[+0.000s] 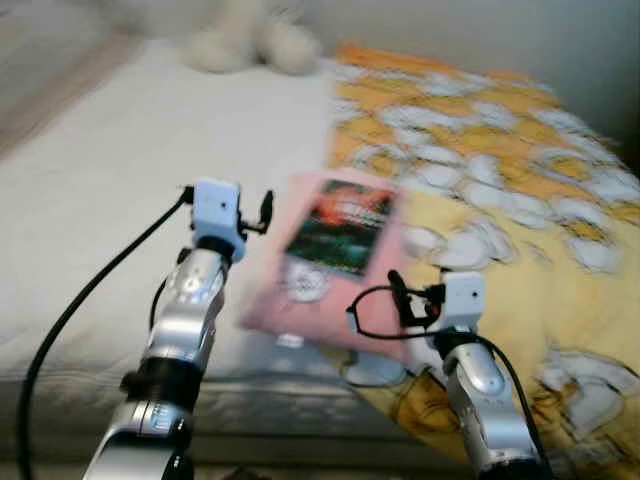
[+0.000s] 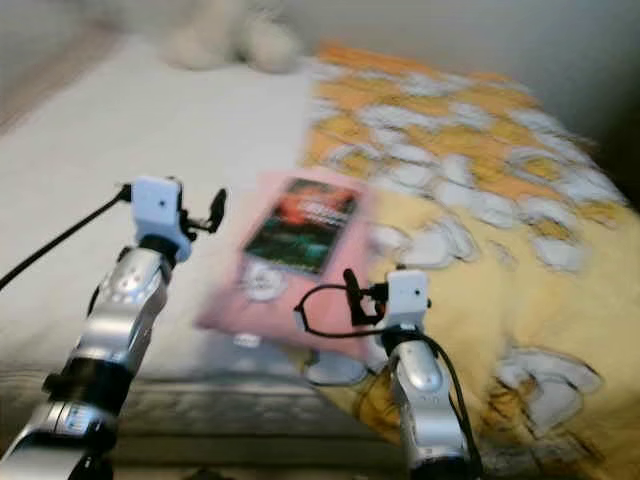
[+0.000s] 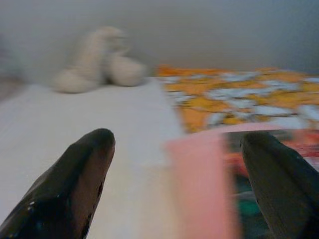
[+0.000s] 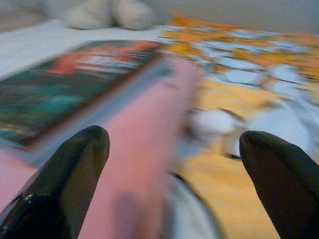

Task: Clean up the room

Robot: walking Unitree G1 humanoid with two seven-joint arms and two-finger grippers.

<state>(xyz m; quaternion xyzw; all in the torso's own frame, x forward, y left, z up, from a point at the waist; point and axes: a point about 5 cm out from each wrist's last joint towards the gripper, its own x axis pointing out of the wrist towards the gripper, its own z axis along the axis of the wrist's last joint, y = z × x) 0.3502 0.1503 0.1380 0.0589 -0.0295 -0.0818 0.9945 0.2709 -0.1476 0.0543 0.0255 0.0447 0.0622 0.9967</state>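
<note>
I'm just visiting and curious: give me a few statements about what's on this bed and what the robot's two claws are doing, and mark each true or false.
1. A dark book lies on the bed. True.
2. The left gripper is clamped shut on the book. False: its fingers are spread apart, holding nothing.
3. A pale plush toy sits at the far end of the bed. True.
4. The blanket is plain blue. False: it is yellow and orange with white patches.
5. The right gripper is open, with the book's edge before it. True.
</note>
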